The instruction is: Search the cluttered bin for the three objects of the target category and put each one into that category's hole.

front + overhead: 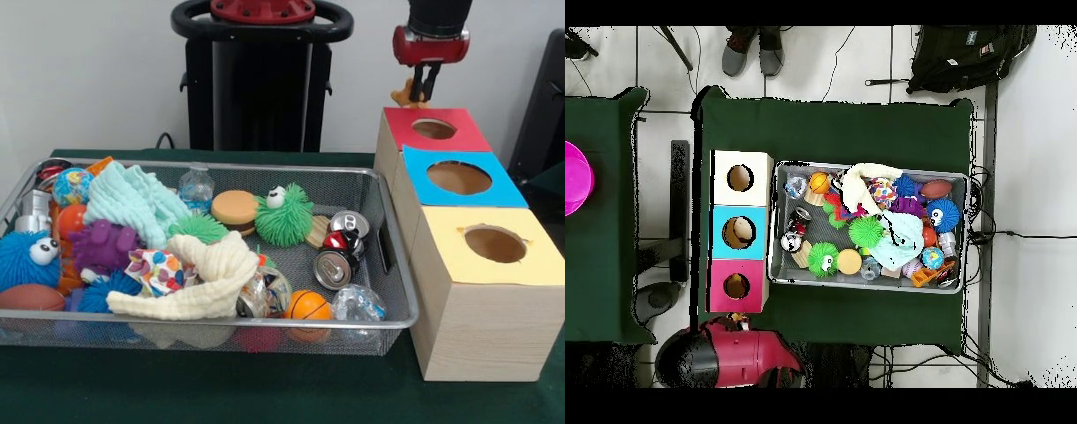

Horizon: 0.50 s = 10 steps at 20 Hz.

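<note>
A: One toy (408, 92) hangs from the gripper (426, 87), fingers pinching it, above the red hole (433, 129).

B: Handling? Probably soft, light plush; pinch its body. Bin (388, 320) lies apart.

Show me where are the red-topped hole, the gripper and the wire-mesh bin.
hole (433, 129), front view, inside the round cut-out in the red top.
gripper (425, 88), front view, between the fingertips, above the red top.
bin (399, 291), front view, right rim.
</note>
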Each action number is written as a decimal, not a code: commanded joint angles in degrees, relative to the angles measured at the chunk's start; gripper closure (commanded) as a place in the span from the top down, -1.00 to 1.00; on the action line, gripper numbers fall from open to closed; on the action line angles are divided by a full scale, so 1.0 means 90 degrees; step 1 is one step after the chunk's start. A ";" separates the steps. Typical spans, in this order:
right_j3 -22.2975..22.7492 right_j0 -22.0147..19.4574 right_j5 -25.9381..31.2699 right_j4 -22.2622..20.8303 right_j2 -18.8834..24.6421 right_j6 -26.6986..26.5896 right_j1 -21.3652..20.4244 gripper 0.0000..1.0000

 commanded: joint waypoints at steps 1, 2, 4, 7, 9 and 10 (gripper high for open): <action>-0.0664 0.0059 -0.0762 0.0595 -0.0019 0.1813 0.0181 -1.00; -0.0701 0.0170 -0.0679 0.0662 -0.0123 0.1866 0.0182 -1.00; -0.0693 0.0239 -0.0592 0.0782 -0.0183 0.1885 0.0163 -1.00; -0.0649 0.0201 -0.0460 0.0874 -0.0166 0.1813 0.0113 -1.00; -0.0611 0.0229 -0.0412 0.0913 -0.0216 0.1785 0.0084 -1.00; -0.0608 0.0226 -0.0361 0.0908 -0.0235 0.1742 0.0067 -1.00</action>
